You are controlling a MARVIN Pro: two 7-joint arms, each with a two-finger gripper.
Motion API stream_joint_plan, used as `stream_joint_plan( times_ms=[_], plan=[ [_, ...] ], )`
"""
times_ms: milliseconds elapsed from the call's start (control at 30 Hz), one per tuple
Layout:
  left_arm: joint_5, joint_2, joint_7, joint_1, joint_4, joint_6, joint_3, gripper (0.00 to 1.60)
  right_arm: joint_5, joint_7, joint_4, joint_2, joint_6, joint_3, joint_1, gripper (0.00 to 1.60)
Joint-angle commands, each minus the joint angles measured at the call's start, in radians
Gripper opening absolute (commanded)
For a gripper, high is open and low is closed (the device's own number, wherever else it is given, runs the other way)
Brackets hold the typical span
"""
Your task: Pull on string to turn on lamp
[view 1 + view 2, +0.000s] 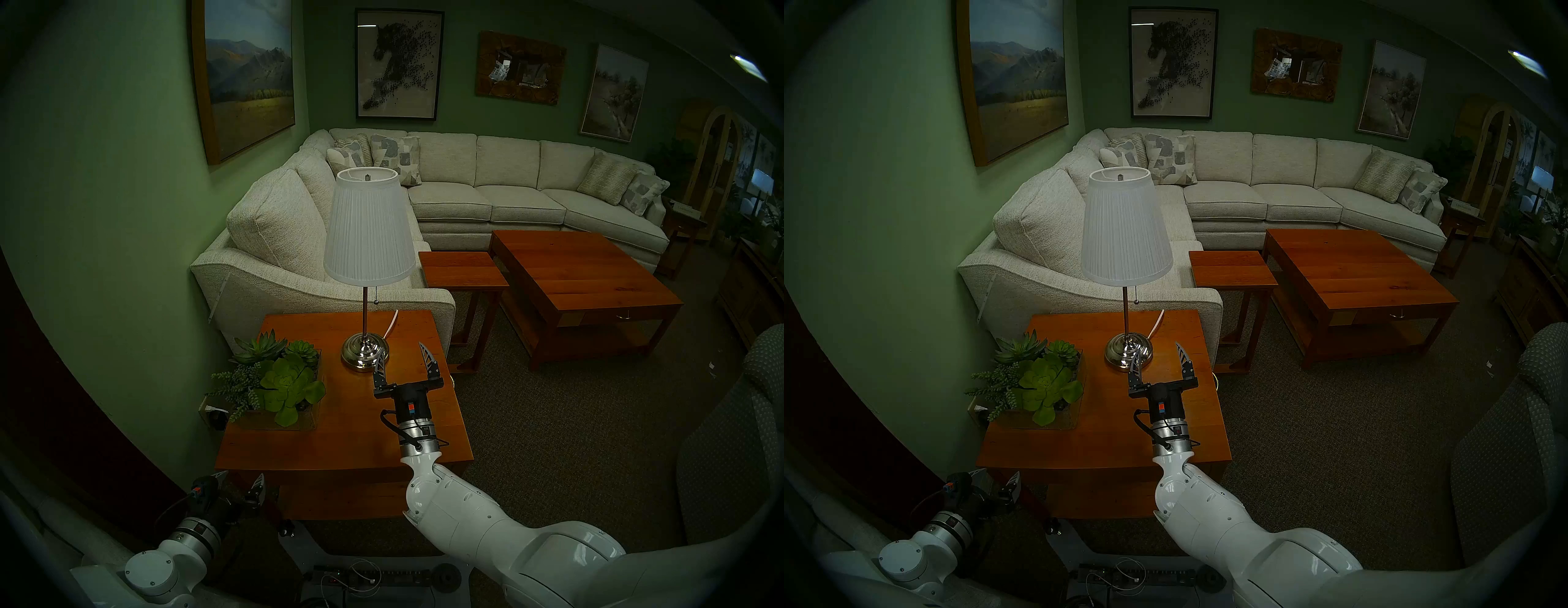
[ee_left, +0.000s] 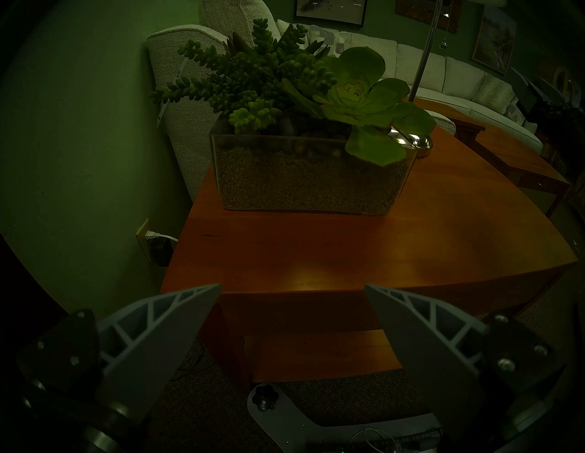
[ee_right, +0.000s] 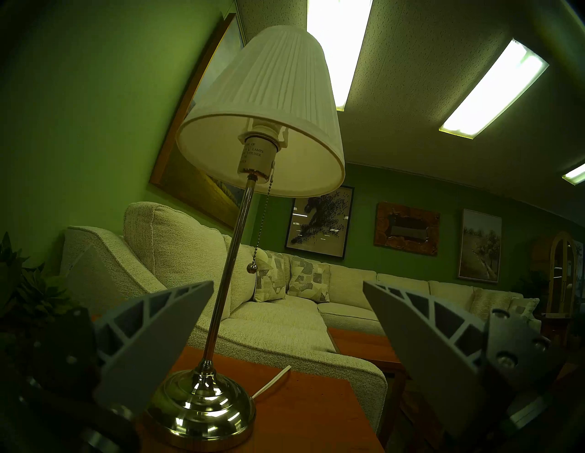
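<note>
You're on the approach; nothing is gripped yet.
Your right gripper (image 1: 405, 356) hovers spread wide near the lamp (image 1: 368, 237); the string (image 1: 376, 294) hangs at its 12 o'clock: rise and pinch it.

Right gripper (image 1: 405, 354), fingers spread, hovers beside the lamp (image 1: 368, 237) base

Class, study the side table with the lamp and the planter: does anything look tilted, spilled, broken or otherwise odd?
Nothing stands out. The lamp stands upright on the side table, its pull chain hangs free, and the planter sits level, unspilled.
</note>
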Motion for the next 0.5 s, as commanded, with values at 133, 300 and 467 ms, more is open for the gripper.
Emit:
stream_joint_plan(
  times_ms=[133, 300, 467],
  plan=[
    [-0.001, 0.002, 0.001, -0.002, -0.011, -0.006, -0.006, 1.60, -0.003, -0.002, -0.019, -0.003, -0.004, 0.001, 0.019, 1.60],
    [-0.001, 0.002, 0.001, -0.002, -0.011, -0.006, -0.006, 1.60, -0.004, -0.002, -0.019, -0.003, -0.004, 0.001, 0.019, 1.60],
    [-0.001, 0.002, 0.001, -0.002, -0.011, -0.006, -0.006, 1.60, -0.004, -0.002, -0.019, -0.003, -0.004, 0.002, 0.020, 1.60]
  ],
)
